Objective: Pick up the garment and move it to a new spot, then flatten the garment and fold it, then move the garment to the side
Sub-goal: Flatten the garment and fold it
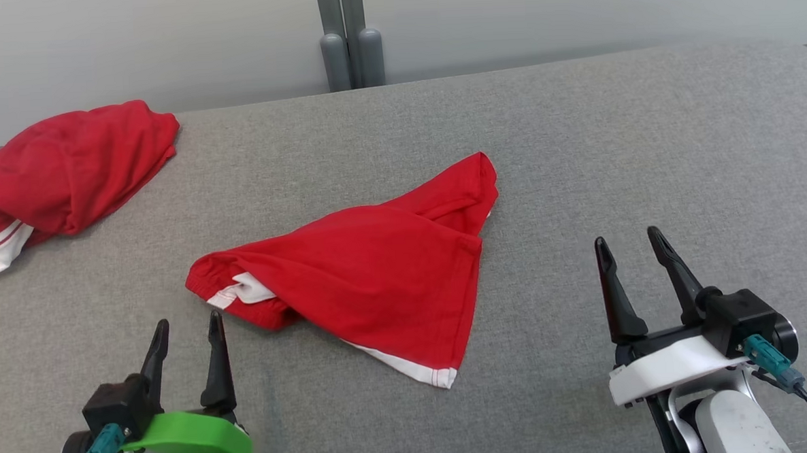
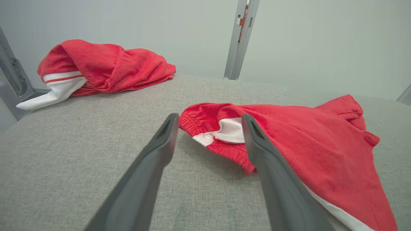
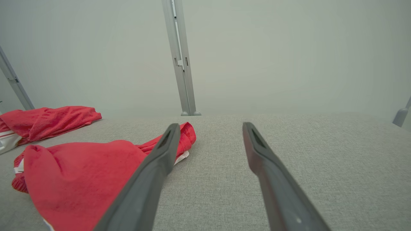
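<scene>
Grey padded surface [image 1: 645, 141] bare over its right half, open lane ahead of right gripper [image 1: 626, 236]; crumpled red garment [image 1: 371, 275] sits mid-surface, blocks the centre; its waistband end just ahead and to the right of left gripper [image 1: 188, 319]; bare strip runs between it and second red garment [image 1: 67, 173] heaped at far left edge; two grey posts [image 1: 351, 52] upright behind back edge, centre; pale wall close behind them.

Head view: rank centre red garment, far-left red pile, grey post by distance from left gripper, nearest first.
1. Centre red garment, just ahead-right of the left gripper.
2. Red pile, far left.
3. Grey post, beyond the back edge.
</scene>
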Available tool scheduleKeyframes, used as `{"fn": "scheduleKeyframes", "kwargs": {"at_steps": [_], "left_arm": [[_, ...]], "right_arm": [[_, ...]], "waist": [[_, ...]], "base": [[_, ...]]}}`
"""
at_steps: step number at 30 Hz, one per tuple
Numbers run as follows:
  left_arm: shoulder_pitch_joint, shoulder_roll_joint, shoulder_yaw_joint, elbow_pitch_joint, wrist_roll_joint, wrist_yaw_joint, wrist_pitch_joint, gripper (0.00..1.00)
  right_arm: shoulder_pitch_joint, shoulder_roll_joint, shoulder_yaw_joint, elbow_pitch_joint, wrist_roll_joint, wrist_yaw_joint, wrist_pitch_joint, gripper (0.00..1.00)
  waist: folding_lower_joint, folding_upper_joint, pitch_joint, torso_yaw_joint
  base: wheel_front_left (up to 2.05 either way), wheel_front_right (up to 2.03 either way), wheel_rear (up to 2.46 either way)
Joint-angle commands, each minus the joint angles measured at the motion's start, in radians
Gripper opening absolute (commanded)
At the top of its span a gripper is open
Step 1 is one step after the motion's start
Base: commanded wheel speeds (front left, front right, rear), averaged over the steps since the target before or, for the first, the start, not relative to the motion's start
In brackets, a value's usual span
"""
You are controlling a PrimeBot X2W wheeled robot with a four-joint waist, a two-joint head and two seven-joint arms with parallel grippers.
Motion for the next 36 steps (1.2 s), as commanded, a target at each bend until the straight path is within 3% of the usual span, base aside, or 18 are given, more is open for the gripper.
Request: {"fn": "scheduleKeyframes", "kwargs": {"at_steps": [1,9,26,36], "left_arm": [[0.027,-0.009,0.004,-0.016,0.011,0.008,-0.001,1.00],[0.102,-0.055,0.019,-0.090,0.047,0.022,-0.001,1.00],[0.135,-0.065,0.028,-0.152,0.049,0.046,-0.001,1.00],[0.102,-0.065,-0.002,-0.151,0.038,0.051,-0.001,1.00]], "right_arm": [[0.011,-0.002,-0.003,-0.005,-0.001,0.000,-0.003,1.00],[0.026,-0.002,-0.005,-0.004,-0.009,0.000,-0.003,1.00],[0.039,-0.002,0.022,0.021,0.007,0.000,-0.003,1.00],[0.027,-0.003,0.263,0.193,0.003,0.000,-0.003,1.00]], "waist": [[0.0000,0.0000,-0.009,0.008],[0.0000,0.0000,-0.033,0.034],[0.0000,0.0000,-0.041,0.071],[0.0000,0.0000,0.010,0.107]], "base": [[0.00,0.00,0.00],[0.00,0.00,0.00],[0.00,0.00,0.00],[0.00,0.00,0.00]]}}
